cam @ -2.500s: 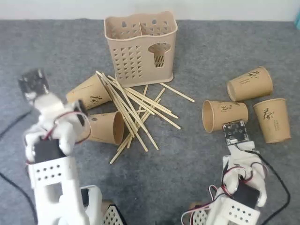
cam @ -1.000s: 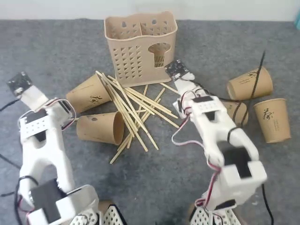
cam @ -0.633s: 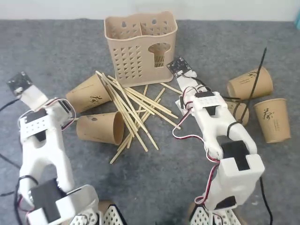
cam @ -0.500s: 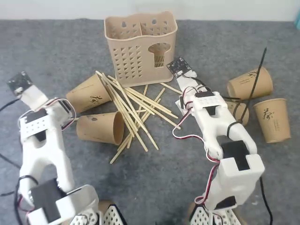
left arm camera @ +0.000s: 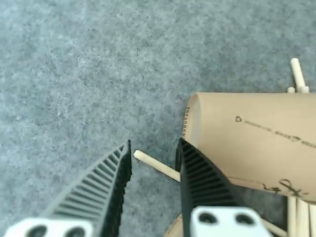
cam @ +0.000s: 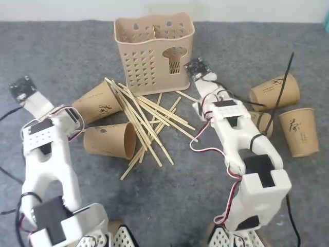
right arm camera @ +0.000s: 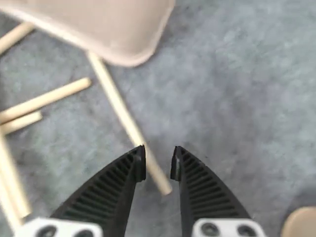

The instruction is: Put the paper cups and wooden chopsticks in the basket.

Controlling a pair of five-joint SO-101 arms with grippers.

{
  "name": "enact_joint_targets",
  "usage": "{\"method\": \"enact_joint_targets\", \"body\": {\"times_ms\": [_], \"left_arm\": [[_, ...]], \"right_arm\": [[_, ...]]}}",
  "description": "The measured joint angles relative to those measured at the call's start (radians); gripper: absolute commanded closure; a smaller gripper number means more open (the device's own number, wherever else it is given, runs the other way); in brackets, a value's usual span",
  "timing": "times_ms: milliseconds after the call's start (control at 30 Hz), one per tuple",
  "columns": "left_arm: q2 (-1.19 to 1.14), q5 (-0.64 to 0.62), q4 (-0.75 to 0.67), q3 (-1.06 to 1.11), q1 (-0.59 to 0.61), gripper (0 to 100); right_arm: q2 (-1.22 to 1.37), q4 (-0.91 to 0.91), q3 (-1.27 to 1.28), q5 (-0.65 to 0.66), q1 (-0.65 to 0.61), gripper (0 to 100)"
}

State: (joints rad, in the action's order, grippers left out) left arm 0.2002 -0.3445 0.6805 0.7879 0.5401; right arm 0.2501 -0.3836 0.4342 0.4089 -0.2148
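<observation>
We see the tan perforated plastic basket [cam: 154,51] standing upright at the table's 12 o'clock. We make out nothing inside it, so we judge the whole task is ahead of us. The pale wooden chopsticks [cam: 149,121] lie fanned in a loose heap at the basket's 6 o'clock. At the heap's 9 o'clock two brown paper cups lie on their sides, the farther cup [cam: 97,103] and the nearer cup [cam: 110,140], both with sticks by their mouths. At 3 o'clock lie three more: an outer tilted cup [cam: 275,91], a corner cup [cam: 299,131] and a half-hidden cup [cam: 259,119] behind the right arm. The left gripper [left arm camera: 154,143] hangs low over the grey carpet-like table cover [left arm camera: 74,59], its claw apart, with one stray stick end [left arm camera: 153,165] below the gap. One fingertip is just beside what we take to be the farther cup's base. We read that as lining up for the cup or the stick. The right gripper [right arm camera: 158,149] hangs just off the basket's lower right corner, its claw narrowly apart and gripping nothing. It straddles the tip of a lone chopstick [right arm camera: 126,123] that runs out from under the basket's corner. We judge the narrow gap suits pinching so thin a stick off the soft cover.
</observation>
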Motion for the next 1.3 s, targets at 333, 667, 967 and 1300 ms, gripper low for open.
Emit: {"method": "enact_joint_targets", "body": {"times_ms": [333, 667, 967, 1300], "left_arm": [[0.0, -0.005, 0.0, 0.0, -0.003, 86], [0.0, -0.005, 0.0, 0.0, -0.003, 86], [0.0, -0.005, 0.0, 0.0, -0.003, 86], [0.0, -0.005, 0.0, 0.0, -0.003, 86]], "right_arm": [[0.195, -0.183, -0.255, 0.098, 0.032, 90.1], [0.173, -0.477, -0.324, 0.104, -0.04, 90.1], [0.031, -0.384, -0.12, 0.046, -0.11, 90.1], [-0.015, -0.209, -0.021, 0.014, -0.126, 90.2]]}}
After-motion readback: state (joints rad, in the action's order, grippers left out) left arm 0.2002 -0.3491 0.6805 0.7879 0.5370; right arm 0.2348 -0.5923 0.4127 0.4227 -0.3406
